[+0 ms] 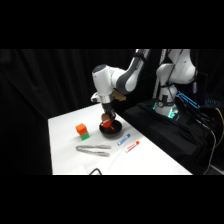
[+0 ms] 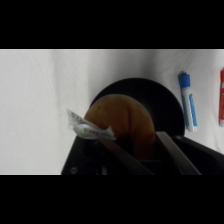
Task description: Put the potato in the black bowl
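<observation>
Metal tongs [image 1: 93,149] on white table [image 1: 150,162]; end effector [image 1: 107,118] grips potato [image 2: 120,122] over black bowl [image 2: 162,102].

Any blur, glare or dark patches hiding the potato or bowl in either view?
Side view: soft overall, the small brown-tan potato barely separable from the gripper above the glossy black bowl. Wrist view: potato fills the foreground, blurred; bowl shadowed, no glare.
</observation>
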Tool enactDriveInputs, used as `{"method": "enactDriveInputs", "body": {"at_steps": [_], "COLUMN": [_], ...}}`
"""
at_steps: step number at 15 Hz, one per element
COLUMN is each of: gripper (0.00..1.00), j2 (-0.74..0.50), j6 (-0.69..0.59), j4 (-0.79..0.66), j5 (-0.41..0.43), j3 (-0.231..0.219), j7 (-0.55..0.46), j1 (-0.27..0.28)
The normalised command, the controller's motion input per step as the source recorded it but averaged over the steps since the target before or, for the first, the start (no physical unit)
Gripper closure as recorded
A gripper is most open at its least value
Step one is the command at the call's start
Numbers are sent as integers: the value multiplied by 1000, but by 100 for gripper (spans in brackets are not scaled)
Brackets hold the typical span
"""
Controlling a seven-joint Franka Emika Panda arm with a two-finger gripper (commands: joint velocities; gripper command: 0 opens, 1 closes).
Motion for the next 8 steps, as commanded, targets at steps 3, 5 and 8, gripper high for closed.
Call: {"method": "enactDriveInputs", "body": {"at_steps": [3,5,8], "gripper": [47,30,7], "j2": [133,134,46], "j6": [212,151,51], "j4": [-12,44,65], "j5": [167,155,87], "j3": [36,49,42], "j7": [-268,-265,-204], "j1": [-95,-100,-74]}}
